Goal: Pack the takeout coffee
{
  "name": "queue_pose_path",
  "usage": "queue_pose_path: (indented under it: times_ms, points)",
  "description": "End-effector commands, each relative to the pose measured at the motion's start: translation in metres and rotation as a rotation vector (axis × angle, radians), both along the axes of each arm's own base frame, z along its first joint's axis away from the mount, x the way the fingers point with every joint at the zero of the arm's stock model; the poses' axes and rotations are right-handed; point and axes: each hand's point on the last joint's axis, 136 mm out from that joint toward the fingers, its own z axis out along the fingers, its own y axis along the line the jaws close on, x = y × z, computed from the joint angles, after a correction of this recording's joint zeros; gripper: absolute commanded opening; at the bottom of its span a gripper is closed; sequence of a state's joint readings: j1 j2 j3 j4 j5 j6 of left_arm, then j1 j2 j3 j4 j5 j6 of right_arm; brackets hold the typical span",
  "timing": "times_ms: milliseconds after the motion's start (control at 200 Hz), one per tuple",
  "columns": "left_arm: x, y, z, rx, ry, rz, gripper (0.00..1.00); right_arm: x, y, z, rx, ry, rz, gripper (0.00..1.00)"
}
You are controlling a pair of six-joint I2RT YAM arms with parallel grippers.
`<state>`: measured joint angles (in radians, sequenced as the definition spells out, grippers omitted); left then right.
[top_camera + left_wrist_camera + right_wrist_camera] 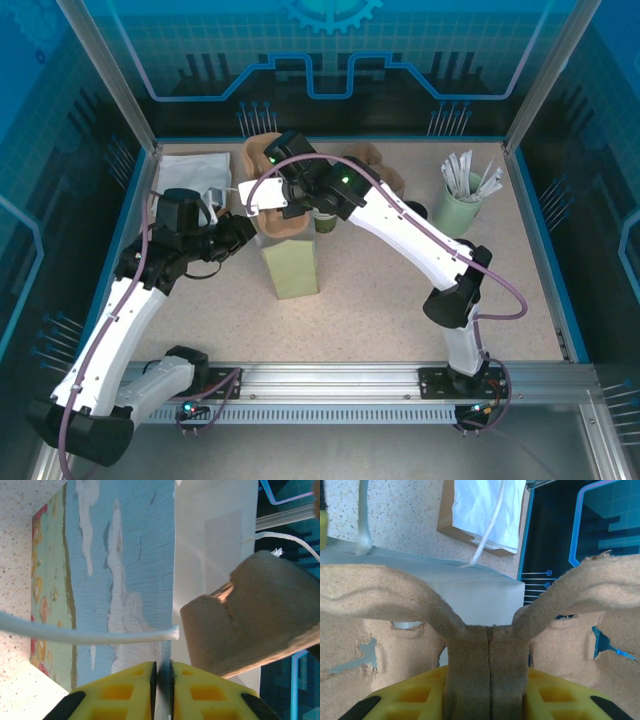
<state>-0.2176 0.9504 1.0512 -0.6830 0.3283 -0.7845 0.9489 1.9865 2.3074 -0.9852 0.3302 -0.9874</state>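
Standing on the counter (400,310), the paper bag (292,268) rose under the pulp carrier (283,222), the takeout coffee (325,222) just beside that carrier, half under the right arm (400,225). The left tool (161,666) pinched the bag's rim, nearly together; the right tool (487,680) clamped the carrier's ridge

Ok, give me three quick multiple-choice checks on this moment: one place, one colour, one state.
1. Where does the cup of white sticks stand? A) right side of the table B) inside the bag C) on the white bag
2. What colour are the fingers of the right gripper? A) red B) yellow C) white
3. The right gripper is: A) open B) shut on a cup C) shut on the pulp carrier
Answers: 1 A, it stands toward the right edge; 2 B, yellow in the wrist view; 3 C, both fingers clamp the carrier's centre ridge.
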Motion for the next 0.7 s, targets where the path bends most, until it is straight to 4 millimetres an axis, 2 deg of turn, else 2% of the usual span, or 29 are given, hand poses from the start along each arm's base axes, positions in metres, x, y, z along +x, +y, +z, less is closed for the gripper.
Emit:
queue_pose_path:
  times_ms: [0, 295, 580, 695]
  points:
    - [0.002, -0.001, -0.001, -0.011, -0.001, -0.01, 0.12, -0.006, 0.004, -0.004, -0.034, -0.021, 0.023, 0.33]
    - [0.002, 0.0, -0.004, -0.009, 0.003, -0.007, 0.04, -0.019, 0.001, -0.025, -0.087, 0.054, 0.056, 0.32]
    - [0.0, -0.003, -0.001, -0.024, -0.011, -0.024, 0.0, -0.043, -0.003, -0.056, -0.134, 0.216, 0.089, 0.32]
    - [-0.001, -0.005, 0.002, -0.027, -0.018, -0.04, 0.0, -0.046, -0.004, -0.066, -0.142, 0.272, 0.072, 0.32]
